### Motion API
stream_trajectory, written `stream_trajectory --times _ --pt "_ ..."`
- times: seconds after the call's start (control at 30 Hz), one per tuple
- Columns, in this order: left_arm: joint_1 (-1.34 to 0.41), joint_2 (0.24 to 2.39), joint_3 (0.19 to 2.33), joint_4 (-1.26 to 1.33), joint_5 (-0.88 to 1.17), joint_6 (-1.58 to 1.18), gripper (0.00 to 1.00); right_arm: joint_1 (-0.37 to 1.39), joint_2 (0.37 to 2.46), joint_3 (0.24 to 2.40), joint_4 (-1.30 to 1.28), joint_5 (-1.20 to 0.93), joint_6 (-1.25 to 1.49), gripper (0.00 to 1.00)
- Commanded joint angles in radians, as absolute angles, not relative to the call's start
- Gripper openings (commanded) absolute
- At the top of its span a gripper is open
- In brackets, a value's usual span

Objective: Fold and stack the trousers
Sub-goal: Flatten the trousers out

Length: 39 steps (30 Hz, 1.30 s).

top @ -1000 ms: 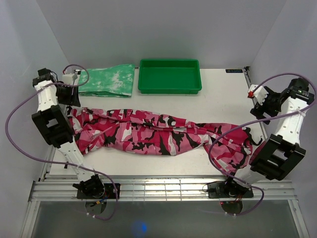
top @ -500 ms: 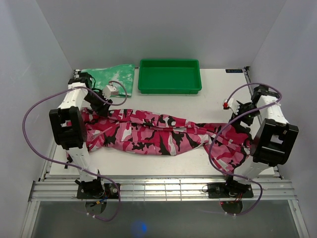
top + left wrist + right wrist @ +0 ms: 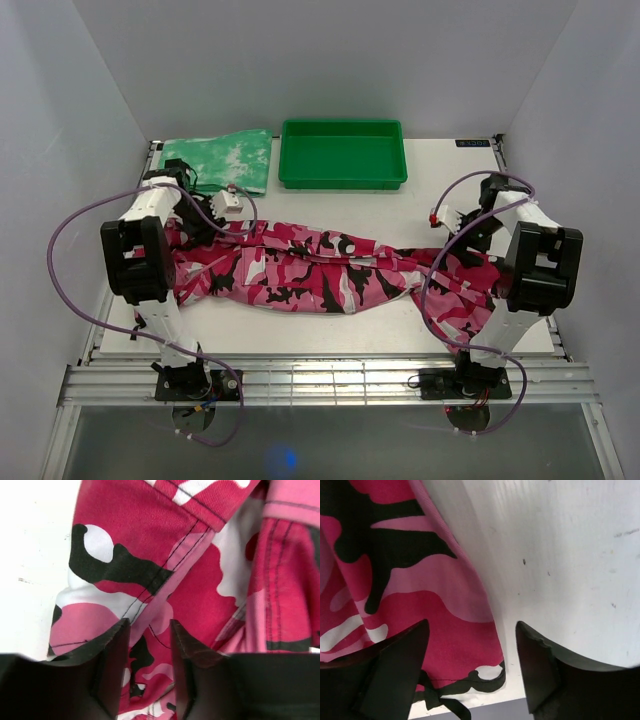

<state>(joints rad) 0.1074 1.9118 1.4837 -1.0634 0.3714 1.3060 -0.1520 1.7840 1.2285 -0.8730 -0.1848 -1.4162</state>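
Note:
The trousers (image 3: 310,265), pink, white and black camouflage, lie stretched out across the table from left to right. My left gripper (image 3: 205,226) is down on their left end. In the left wrist view the trousers (image 3: 165,555) fill most of the frame and my left gripper (image 3: 150,627) stands with a narrow gap just over a seam fold. My right gripper (image 3: 463,246) is low over their right end. In the right wrist view it (image 3: 472,630) is wide open, straddling the trousers' edge (image 3: 445,630) by a black drawstring (image 3: 442,705), with nothing held.
A green tray (image 3: 343,183) stands at the back centre. A folded mottled green-and-white cloth (image 3: 225,160) lies at the back left. The white table (image 3: 560,555) shows beside the cloth, with its edge (image 3: 520,700) close under the right gripper.
Both arms have swung in from the table's sides and come down onto the two ends of the trousers. The trousers have not visibly moved.

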Motion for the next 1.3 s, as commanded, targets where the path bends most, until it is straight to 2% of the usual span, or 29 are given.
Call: stream_trajectory --times 0.0,0.1,0.13,0.17,0.23,0.3,0.33,0.6,0.83,1.03,1.13,1.17,1.2,1.23,1.27 --pt "0.094 1.847 1.445 -0.963 0.33 1.318 0.46 -0.147 1.805 1.227 -0.824 -0.149 -1.394 0.73" --pt "0.091 1.868 1.451 -0.939 0.316 1.281 0.31 -0.147 1.807 1.223 -0.782 -0.127 -1.378 0.59" --pt "0.091 1.87 1.454 -0.936 0.318 1.272 0.21 -0.146 1.807 1.224 -0.775 -0.12 -1.376 0.54" --pt "0.091 1.87 1.462 -0.933 0.318 1.26 0.16 -0.147 1.806 1.226 -0.77 -0.117 -1.373 0.41" --pt "0.091 1.864 1.468 -0.933 0.328 1.249 0.07 -0.147 1.802 1.233 -0.769 -0.109 -1.365 0.25" --pt "0.094 1.85 1.477 -0.934 0.34 1.233 0.03 -0.15 1.792 1.249 -0.769 -0.095 -1.35 0.08" --pt "0.095 1.83 1.479 -0.934 0.362 1.226 0.0 -0.153 1.784 1.253 -0.772 -0.095 -1.347 0.08" --pt "0.15 1.752 1.54 -0.939 0.482 1.095 0.0 -0.218 1.717 1.374 -0.767 -0.112 -1.356 0.08" --pt "0.178 1.821 1.678 -0.928 0.508 0.957 0.0 -0.218 1.819 1.577 -0.799 -0.138 -1.348 0.08" --pt "0.17 1.997 1.893 -0.945 0.519 0.807 0.0 -0.169 1.994 1.831 -0.894 -0.135 -1.295 0.08" --pt "0.166 2.049 1.966 -0.966 0.503 0.787 0.0 -0.147 2.037 1.902 -1.052 -0.17 -1.333 0.27" --pt "0.167 2.054 1.971 -0.997 0.502 0.799 0.0 -0.147 2.031 1.876 -1.08 -0.175 -1.36 0.42" --pt "0.166 2.06 1.983 -1.037 0.509 0.86 0.04 -0.147 2.02 1.849 -1.1 -0.175 -1.409 0.52" --pt "0.167 2.059 1.983 -1.078 0.534 0.909 0.12 -0.147 1.99 1.81 -1.095 -0.161 -1.434 0.6" --pt "0.166 2.046 1.971 -1.142 0.541 0.96 0.35 -0.147 1.973 1.731 -1.086 -0.152 -1.457 0.73"
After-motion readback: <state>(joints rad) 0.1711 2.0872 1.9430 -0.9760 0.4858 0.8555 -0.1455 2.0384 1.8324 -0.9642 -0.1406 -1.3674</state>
